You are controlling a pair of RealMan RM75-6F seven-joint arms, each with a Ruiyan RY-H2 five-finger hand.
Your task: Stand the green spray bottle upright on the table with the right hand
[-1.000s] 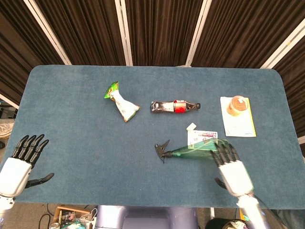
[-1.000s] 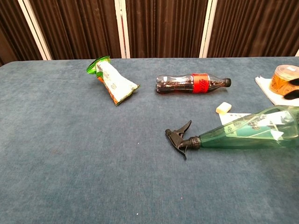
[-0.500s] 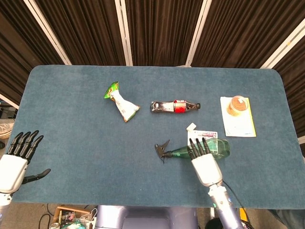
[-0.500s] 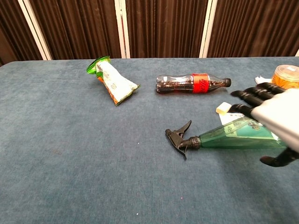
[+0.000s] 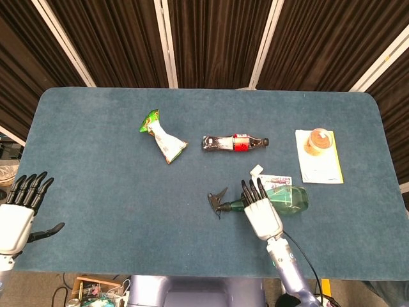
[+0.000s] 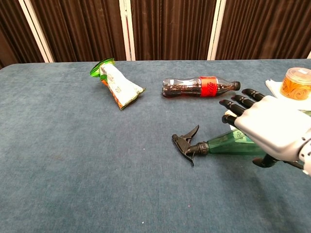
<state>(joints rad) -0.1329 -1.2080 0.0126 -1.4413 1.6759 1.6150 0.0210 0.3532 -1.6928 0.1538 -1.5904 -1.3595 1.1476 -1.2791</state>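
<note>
The green spray bottle [image 5: 289, 199] lies on its side on the blue table [image 5: 96, 166], its black trigger head [image 5: 217, 202] pointing left. My right hand [image 5: 259, 212] is over the bottle's narrow half, fingers straight and apart, pointing away from me. In the chest view the right hand [image 6: 268, 128] covers most of the green spray bottle [image 6: 224, 144], with the thumb low on the near side; it grips nothing, and I cannot tell whether the palm touches the bottle. My left hand [image 5: 19, 214] is spread and holds nothing at the table's near left edge.
A cola bottle [image 5: 234, 143] lies beyond the sprayer. A snack bag [image 5: 163, 137] lies further left. An orange tub [image 5: 318, 141] sits on a paper sheet [image 5: 332, 171] at the right. A small white block [image 5: 256, 170] and a leaflet [image 5: 276, 180] lie just behind the sprayer.
My right hand has slid left from the bottle's wide base to over its narrow half. The left hand has drifted slightly left and forward. The bottle has not moved.
</note>
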